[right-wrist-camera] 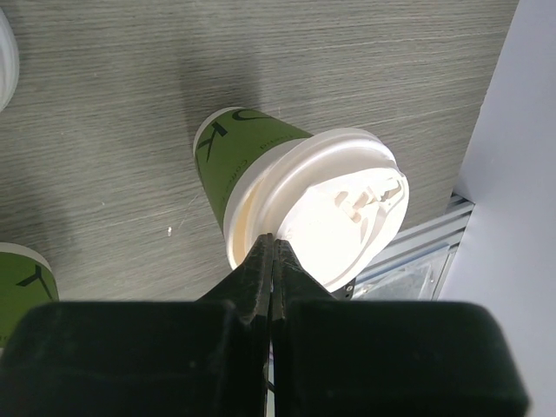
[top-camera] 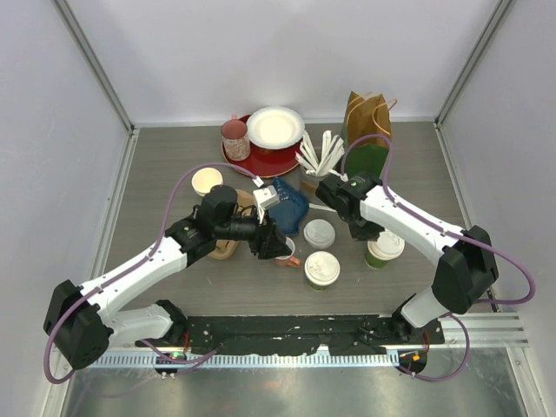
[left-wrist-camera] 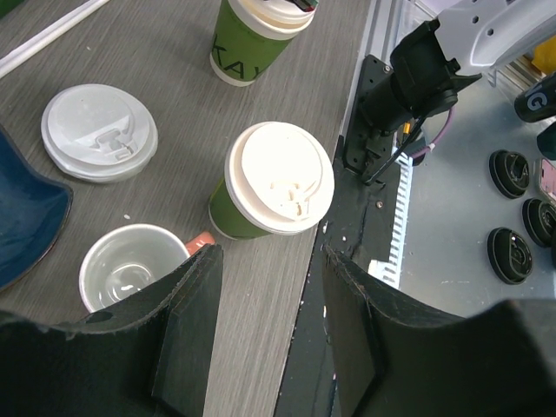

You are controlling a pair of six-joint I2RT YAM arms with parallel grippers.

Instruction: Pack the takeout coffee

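Two green takeout coffee cups stand at the table's front. One (top-camera: 321, 269) carries a flat white lid and shows just ahead of my left fingers in the left wrist view (left-wrist-camera: 278, 178). My left gripper (top-camera: 274, 244) (left-wrist-camera: 271, 261) hangs open over the white mug with nothing in it. The other cup (top-camera: 383, 250) (right-wrist-camera: 234, 152) has its white lid (right-wrist-camera: 347, 208) sitting askew, so the cream inside shows. My right gripper (top-camera: 364, 231) (right-wrist-camera: 274, 245) is shut on nothing, its tips against that lid's near rim. A loose lid (top-camera: 319, 232) (left-wrist-camera: 98, 130) lies between the arms. An uncovered cup (top-camera: 207, 181) stands at the left.
A white mug with a pink handle (top-camera: 286, 254) (left-wrist-camera: 130, 265) sits under my left wrist, beside a blue bowl (top-camera: 291, 208). At the back are a red plate (top-camera: 261, 161) with a white dish and a pink cup (top-camera: 234, 137), white stirrers (top-camera: 320, 155) and a brown paper bag (top-camera: 368, 113).
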